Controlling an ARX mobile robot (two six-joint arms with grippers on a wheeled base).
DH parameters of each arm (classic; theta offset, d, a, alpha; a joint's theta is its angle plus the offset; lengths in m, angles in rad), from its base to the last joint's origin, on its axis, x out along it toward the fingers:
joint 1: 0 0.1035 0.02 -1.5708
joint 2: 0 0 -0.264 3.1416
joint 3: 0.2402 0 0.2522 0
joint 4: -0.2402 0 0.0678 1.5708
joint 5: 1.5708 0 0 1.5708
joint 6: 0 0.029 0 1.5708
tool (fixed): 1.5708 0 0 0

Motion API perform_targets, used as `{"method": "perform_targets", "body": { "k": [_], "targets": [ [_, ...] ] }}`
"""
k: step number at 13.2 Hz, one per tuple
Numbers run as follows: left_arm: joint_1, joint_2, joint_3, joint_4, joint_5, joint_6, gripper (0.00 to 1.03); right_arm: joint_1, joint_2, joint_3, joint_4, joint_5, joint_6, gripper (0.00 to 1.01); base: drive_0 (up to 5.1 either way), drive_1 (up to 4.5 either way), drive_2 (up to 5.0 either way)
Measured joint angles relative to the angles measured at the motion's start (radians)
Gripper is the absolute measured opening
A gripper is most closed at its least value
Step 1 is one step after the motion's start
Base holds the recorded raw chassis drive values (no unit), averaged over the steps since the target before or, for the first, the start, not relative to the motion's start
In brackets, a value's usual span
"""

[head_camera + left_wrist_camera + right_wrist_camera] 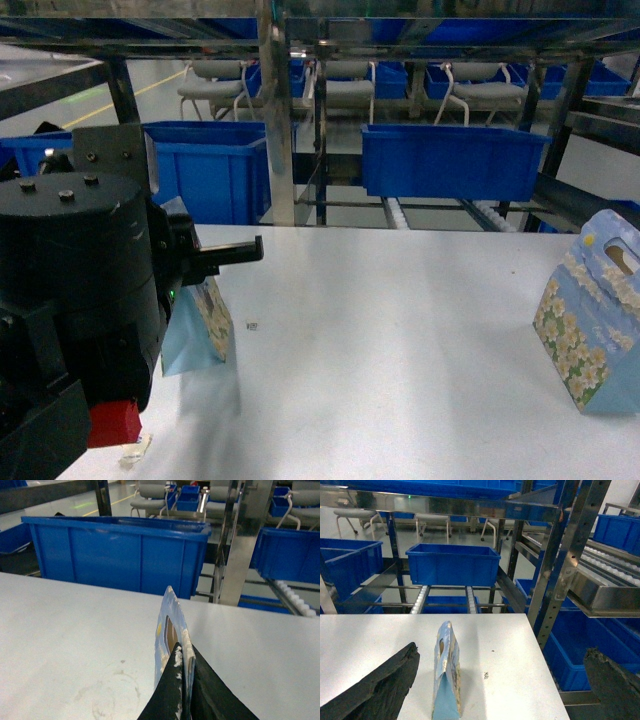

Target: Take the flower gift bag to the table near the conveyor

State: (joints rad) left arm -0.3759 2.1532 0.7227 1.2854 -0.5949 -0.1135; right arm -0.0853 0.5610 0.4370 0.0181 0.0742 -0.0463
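A flower gift bag [208, 318] of pale blue with white blossoms hangs at the left of the white table [400, 350]. My left gripper [184, 652] is shut on its top handle edge [172, 625]. Whether its base touches the table I cannot tell. A second flower gift bag [592, 325] stands upright at the table's right edge. In the right wrist view this bag [447, 672] stands between the wide-open fingers of my right gripper [502, 650], closer to the left finger [385, 685] and untouched. The conveyor [395, 212] with white rollers runs behind the table.
Blue plastic bins [450, 160] sit on the steel racking behind the table, one large bin [120, 555] straight ahead of the left gripper. A steel upright [278, 120] stands at the table's far edge. More bins [580, 650] lie beyond the table's right edge.
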Motion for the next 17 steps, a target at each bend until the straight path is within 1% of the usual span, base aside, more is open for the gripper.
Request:
{"method": "perform_targets", "body": {
  "k": [6, 7, 8, 9, 10, 11, 12, 13, 15, 16, 17],
  "targets": [
    [-0.014, 0.013, 0.005, 0.005, 0.011, 0.021, 0.02, 0.000, 0.000, 0.000, 0.000, 0.000, 0.000, 0.98, 0.0, 0.00, 0.0],
    [-0.018, 0.014, 0.005, 0.005, 0.011, 0.030, 0.02, 0.000, 0.000, 0.000, 0.000, 0.000, 0.000, 0.98, 0.0, 0.00, 0.0],
    [-0.033, 0.014, 0.004, 0.001, 0.019, 0.038, 0.02, 0.000, 0.000, 0.000, 0.000, 0.000, 0.000, 0.98, 0.0, 0.00, 0.0],
    [-0.049, 0.014, -0.008, 0.002, 0.025, 0.044, 0.04, 0.000, 0.000, 0.000, 0.000, 0.000, 0.000, 0.98, 0.0, 0.00, 0.0],
    [-0.058, 0.014, -0.031, 0.001, 0.039, 0.055, 0.20, 0.000, 0.000, 0.000, 0.000, 0.000, 0.000, 0.98, 0.0, 0.00, 0.0],
    [-0.038, 0.010, -0.042, 0.000, 0.051, 0.060, 0.53, 0.000, 0.000, 0.000, 0.000, 0.000, 0.000, 0.98, 0.0, 0.00, 0.0],
    [-0.004, -0.126, -0.030, -0.001, 0.084, 0.058, 1.00, 0.000, 0.000, 0.000, 0.000, 0.000, 0.000, 0.98, 0.0, 0.00, 0.0],
    [0.008, -0.173, -0.029, -0.001, 0.091, 0.045, 0.97, 0.000, 0.000, 0.000, 0.000, 0.000, 0.000, 0.98, 0.0, 0.00, 0.0],
    [0.063, -0.304, -0.032, -0.002, 0.106, 0.015, 0.98, 0.000, 0.000, 0.000, 0.000, 0.000, 0.000, 0.98, 0.0, 0.00, 0.0],
    [0.088, -0.375, -0.043, 0.001, 0.125, 0.007, 0.98, 0.000, 0.000, 0.000, 0.000, 0.000, 0.000, 0.98, 0.0, 0.00, 0.0],
    [0.119, -0.450, -0.054, -0.025, 0.157, -0.002, 0.98, 0.000, 0.000, 0.000, 0.000, 0.000, 0.000, 0.98, 0.0, 0.00, 0.0]
  ]
}}
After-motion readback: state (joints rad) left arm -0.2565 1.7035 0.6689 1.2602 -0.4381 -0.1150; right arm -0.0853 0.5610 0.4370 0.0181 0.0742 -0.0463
